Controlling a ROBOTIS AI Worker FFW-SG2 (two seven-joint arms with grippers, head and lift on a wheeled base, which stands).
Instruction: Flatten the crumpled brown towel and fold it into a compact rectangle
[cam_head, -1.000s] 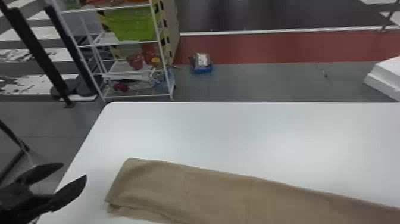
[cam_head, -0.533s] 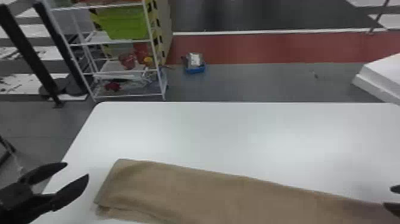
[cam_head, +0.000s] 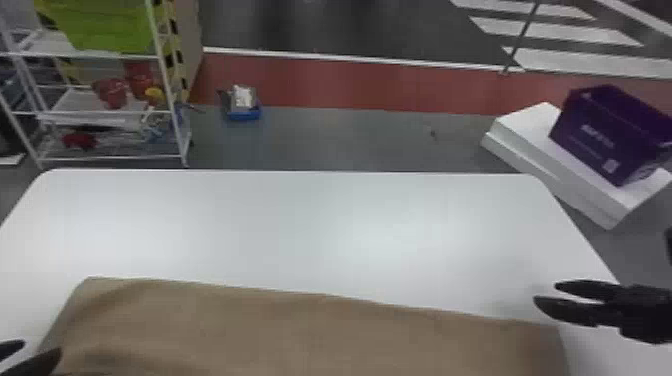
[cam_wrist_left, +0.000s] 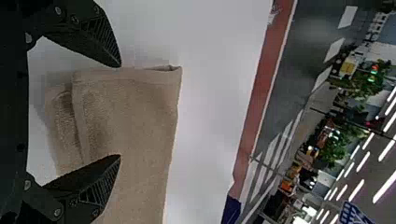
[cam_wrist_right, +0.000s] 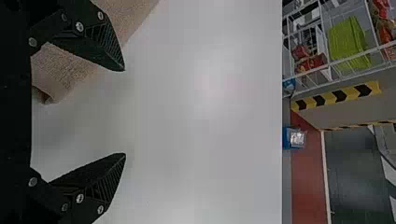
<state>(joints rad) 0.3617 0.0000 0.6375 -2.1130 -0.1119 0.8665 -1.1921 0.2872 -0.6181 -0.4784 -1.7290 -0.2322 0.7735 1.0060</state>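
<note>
Left claw is spread wide and empty, at the near left of the head view, by the left end of the brown towel. Right claw is also parted and holds nothing, by the towel's right end.

The towel lies on the white table as a long, mostly flat strip running from left to right along the near side. Its far edge slants, sitting closer to the robot at the right end than at the left. In the left wrist view, the left claw has its fingers apart over the towel's end, where folded layers show, one set back from another, and a small gap opens at a corner. Whether a fingertip touches the cloth, I cannot tell. In the right wrist view, part of the towel shows behind one finger of the right claw, with a curled corner; bare table lies between the fingertips.

Past the table's far edge, a white rack stands at the left with a green basket on it. Near it on the floor is a small blue tray. At the right, a purple box sits on a white slab.
</note>
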